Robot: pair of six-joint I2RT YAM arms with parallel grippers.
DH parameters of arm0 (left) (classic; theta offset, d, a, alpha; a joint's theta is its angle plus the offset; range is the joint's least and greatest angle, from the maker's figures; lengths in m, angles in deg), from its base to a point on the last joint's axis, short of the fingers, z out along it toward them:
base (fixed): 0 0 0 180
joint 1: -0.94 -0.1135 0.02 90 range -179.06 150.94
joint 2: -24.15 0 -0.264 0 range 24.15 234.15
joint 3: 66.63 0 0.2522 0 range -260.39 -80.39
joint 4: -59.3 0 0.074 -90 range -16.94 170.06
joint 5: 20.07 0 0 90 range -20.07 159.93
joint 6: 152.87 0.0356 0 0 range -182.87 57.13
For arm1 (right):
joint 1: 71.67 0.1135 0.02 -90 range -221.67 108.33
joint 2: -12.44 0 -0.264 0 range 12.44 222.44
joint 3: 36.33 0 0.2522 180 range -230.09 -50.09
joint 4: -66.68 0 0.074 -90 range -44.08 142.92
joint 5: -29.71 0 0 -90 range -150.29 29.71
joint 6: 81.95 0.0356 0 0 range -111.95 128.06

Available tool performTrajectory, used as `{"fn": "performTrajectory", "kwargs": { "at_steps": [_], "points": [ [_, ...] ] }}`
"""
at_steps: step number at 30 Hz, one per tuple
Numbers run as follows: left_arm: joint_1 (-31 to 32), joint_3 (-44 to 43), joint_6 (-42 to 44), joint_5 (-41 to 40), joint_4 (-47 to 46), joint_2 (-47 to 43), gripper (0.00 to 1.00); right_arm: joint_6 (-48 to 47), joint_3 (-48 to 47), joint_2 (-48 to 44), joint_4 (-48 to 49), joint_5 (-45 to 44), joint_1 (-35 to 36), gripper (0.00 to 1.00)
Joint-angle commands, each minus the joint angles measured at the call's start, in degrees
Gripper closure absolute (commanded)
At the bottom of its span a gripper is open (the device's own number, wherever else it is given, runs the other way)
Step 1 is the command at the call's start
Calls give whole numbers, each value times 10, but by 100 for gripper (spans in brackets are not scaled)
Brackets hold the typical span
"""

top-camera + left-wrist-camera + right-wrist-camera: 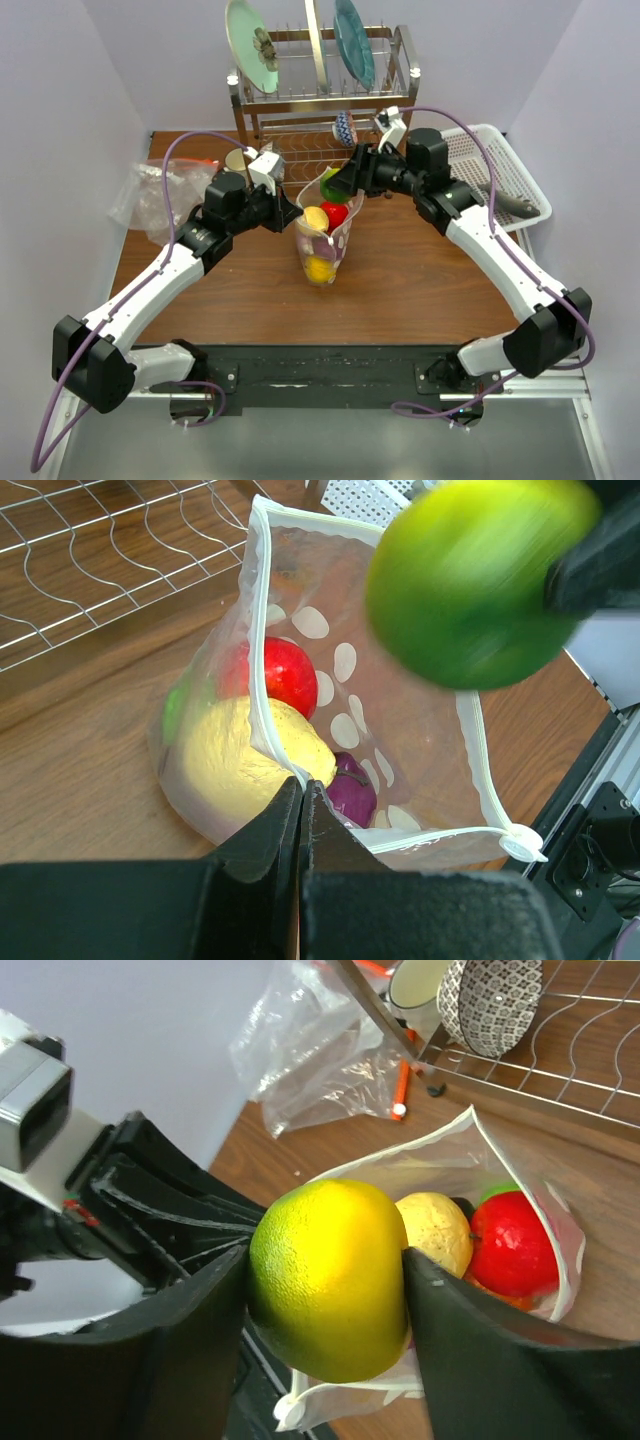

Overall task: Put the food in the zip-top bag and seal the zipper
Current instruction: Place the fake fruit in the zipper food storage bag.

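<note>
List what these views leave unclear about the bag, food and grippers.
Left wrist view: the green-yellow fruit is blurred and cut off by the top edge.
Same view: the yellow fruit and red fruit hide whatever lies beneath, so the count inside the zip-top bag is uncertain.
Right wrist view: the held fruit and right gripper cover much of the bag's mouth.
</note>
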Motion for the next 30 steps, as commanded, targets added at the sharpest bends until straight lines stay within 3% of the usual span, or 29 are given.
{"fn": "performTrajectory", "kwargs": {
  "at_steps": [1,2,11,18,23,27,30],
  "points": [
    [-6,-15,6,-3,-16,-8,100,-31,-29,2,-15,-37,16,6],
    [-7,-15,6,-3,-16,-9,100,-31,-30,2,-16,-38,16,1],
    [-7,-16,6,-4,-15,-9,100,-46,-37,-29,-38,-69,16,1],
    [-7,-15,6,-4,-15,-10,100,-7,39,-87,9,-134,14,2],
    [-7,-15,6,-4,-16,-11,100,-59,-48,-23,-125,-217,14,18],
    [-7,-15,6,-4,-17,-12,100,-96,-118,33,-208,-223,16,37],
    [-7,-15,7,-6,-16,-12,100,-112,-145,63,-245,-242,16,43]
  ]
}}
